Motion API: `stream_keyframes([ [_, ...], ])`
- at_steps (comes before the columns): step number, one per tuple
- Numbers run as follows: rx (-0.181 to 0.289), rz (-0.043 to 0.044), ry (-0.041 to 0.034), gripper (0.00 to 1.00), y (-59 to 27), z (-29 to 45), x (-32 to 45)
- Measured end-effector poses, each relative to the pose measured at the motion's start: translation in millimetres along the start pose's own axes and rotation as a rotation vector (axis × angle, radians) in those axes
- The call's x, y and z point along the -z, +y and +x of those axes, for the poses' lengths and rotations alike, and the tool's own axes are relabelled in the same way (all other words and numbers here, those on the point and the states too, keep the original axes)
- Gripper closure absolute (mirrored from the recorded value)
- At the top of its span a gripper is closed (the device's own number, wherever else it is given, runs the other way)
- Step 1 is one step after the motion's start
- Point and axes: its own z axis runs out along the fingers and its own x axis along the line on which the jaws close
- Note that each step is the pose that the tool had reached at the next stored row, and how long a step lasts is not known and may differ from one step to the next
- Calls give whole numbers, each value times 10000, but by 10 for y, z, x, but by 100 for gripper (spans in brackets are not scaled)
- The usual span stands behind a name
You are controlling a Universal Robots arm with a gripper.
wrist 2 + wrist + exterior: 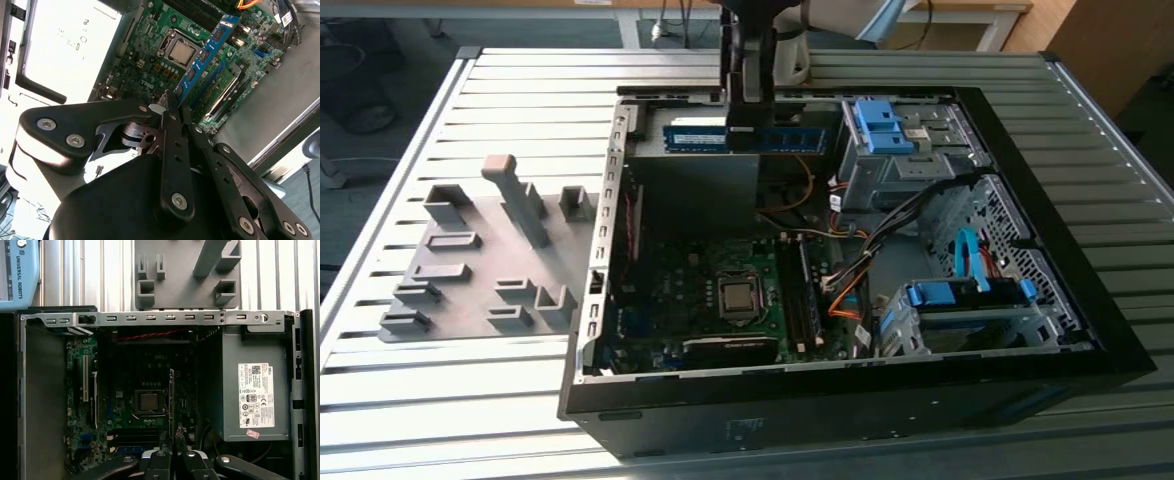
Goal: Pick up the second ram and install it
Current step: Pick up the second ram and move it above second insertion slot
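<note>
Hovering, seemingly clear of the motherboard (707, 280) in the case (854, 412): gripper (744, 138) clenched on the second ram (790, 138).

open computer case (854, 395) lying on slatted metal table (454, 400) | motherboard (707, 290) inside, CPU (739, 295) bare at its middle | blue drive brackets (881, 125) toward exterior view's right | grey holder plate (460, 300) beside case, exterior view's left | power supply (255, 400), white label

Not much print worth noting. The power supply (231, 365) carried a white label (255, 395) packed with tiny print and compliance marks, with a small pink sticker (252, 434) just beside it. Lettering ran along the blue arm cover (17, 270). The second ram (794, 138) had a white sticker (698, 130), too small to read.
</note>
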Motion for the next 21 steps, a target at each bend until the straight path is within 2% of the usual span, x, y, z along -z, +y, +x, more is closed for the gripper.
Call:
stream_keyframes([
  [21,0,0,0,86,-208,-7,6],
])
